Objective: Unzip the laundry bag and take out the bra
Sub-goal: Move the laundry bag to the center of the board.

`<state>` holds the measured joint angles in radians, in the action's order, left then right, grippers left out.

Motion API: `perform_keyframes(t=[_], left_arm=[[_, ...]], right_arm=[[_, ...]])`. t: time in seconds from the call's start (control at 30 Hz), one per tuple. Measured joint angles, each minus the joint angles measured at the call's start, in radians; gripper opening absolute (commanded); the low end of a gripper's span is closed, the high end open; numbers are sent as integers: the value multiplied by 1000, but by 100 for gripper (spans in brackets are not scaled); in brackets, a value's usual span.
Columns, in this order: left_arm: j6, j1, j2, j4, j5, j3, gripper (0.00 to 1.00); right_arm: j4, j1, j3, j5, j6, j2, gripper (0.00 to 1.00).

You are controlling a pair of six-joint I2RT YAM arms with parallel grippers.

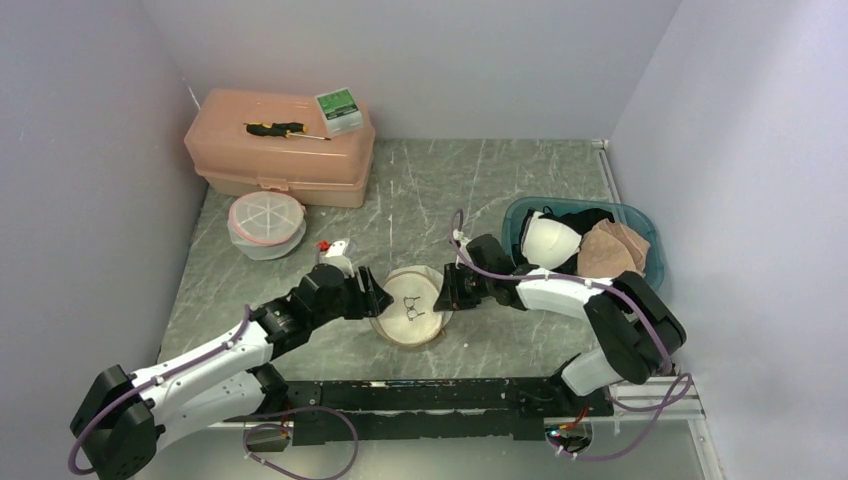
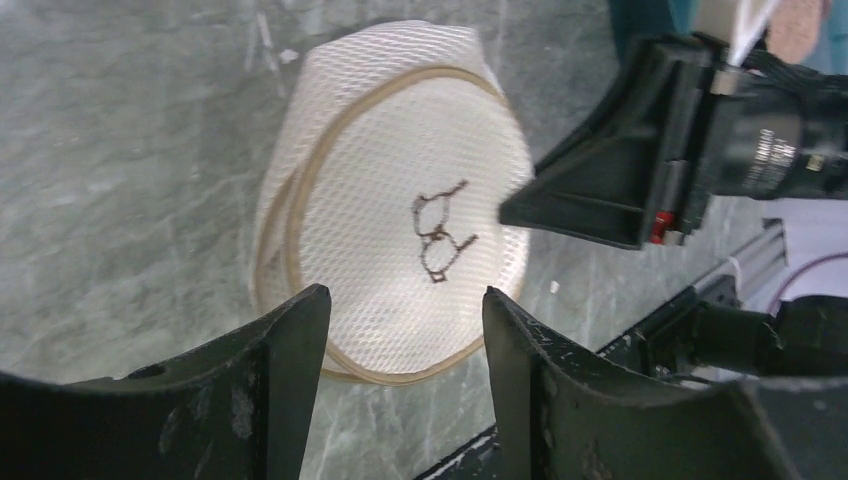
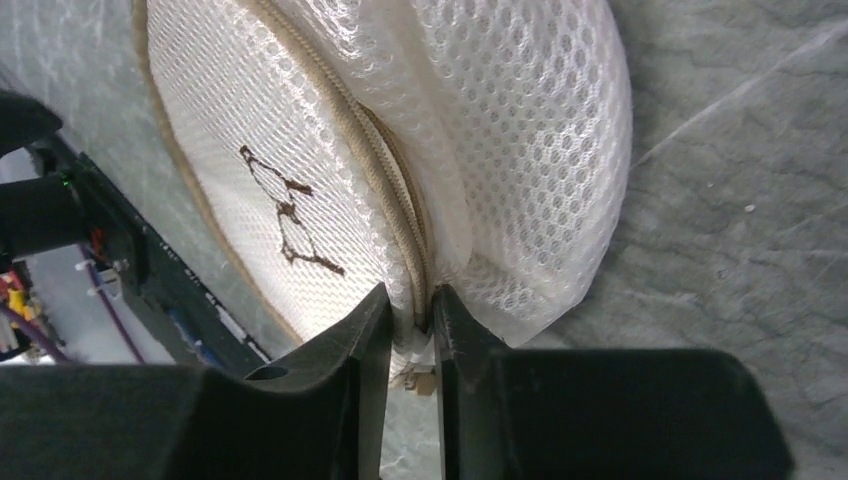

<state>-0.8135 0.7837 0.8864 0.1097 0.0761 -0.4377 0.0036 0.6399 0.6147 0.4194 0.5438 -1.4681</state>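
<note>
Light was even and diffuse, casting soft shadows on the surface (image 1: 470,190). The overhead view was sharp; up close, the left fingers (image 2: 285,400) and right fingers (image 3: 345,400) looked dark and slightly blurred.
</note>
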Motion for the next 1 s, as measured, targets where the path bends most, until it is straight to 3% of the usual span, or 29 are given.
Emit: perform_keyframes(t=[0.17,0.33,0.43,0.5,0.57,0.67,1.0], left_arm=[[24,0,54,-43,-80,-37,57],[40,0,98,-72,-121,-62,55],[46,0,117,-93,-145,-66,50],[47,0,150,-119,-167,-72,46],[49,0,196,-153,-183,-76,41],[42,0,276,-193,-183,-77,35],[35,-2,355,-226,-89,-81,30]], right_arm=[[-22,0,8,-37,16,-6,61],[-99,0,9,-89,14,79,66],[-165,0,12,-134,10,195,60],[-182,0,13,-143,8,273,47],[-164,0,8,-132,7,353,37],[-81,4,-12,-82,21,406,30],[163,12,-13,-5,104,103,20]])
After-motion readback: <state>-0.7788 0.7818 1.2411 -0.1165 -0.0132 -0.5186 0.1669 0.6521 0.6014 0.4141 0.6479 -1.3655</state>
